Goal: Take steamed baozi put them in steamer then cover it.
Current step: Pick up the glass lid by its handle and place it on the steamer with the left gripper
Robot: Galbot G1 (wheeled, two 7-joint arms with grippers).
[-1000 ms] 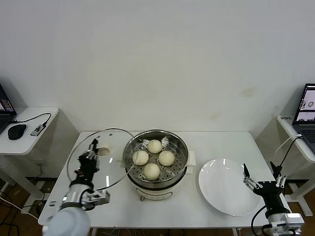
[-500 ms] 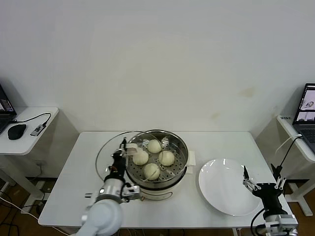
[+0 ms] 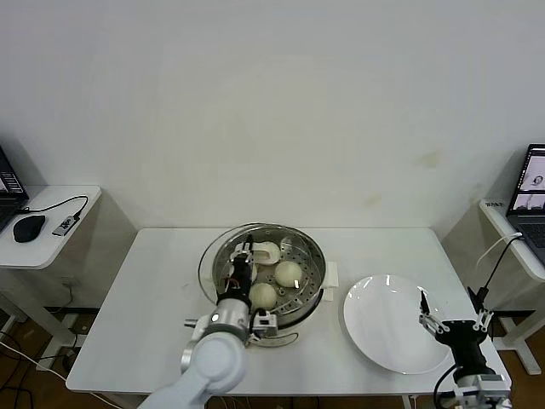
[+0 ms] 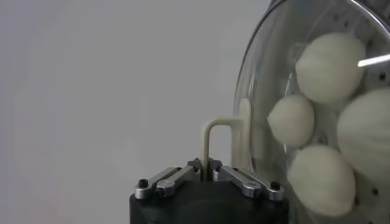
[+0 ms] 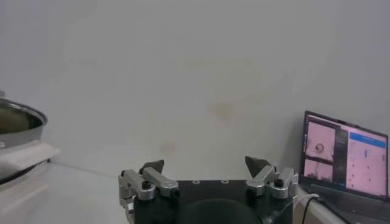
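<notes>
The steel steamer (image 3: 317, 256) stands mid-table with steamed baozi (image 3: 289, 273) on its perforated tray; three show in the head view, and the arm hides the spot at the near left. My left gripper (image 3: 241, 266) is shut on the cream handle (image 4: 222, 131) of the glass cover (image 3: 211, 266), which hangs tilted over the steamer's left side. In the left wrist view, the left gripper (image 4: 207, 173) pinches the handle's thin bar, and several baozi (image 4: 332, 67) show through the glass cover (image 4: 268, 73). My right gripper (image 3: 453, 313) waits open at the table's near right.
An empty white plate (image 3: 387, 328) lies right of the steamer, just left of the right gripper (image 5: 204, 164). A white side handle juts from the steamer (image 5: 18, 125). A side table with a mouse (image 3: 29, 227) stands far left, a laptop (image 3: 532, 183) far right.
My left gripper has carried the cover rightward from the table's left side to over the steamer's left half. The right gripper has sunk slightly and stays open.
</notes>
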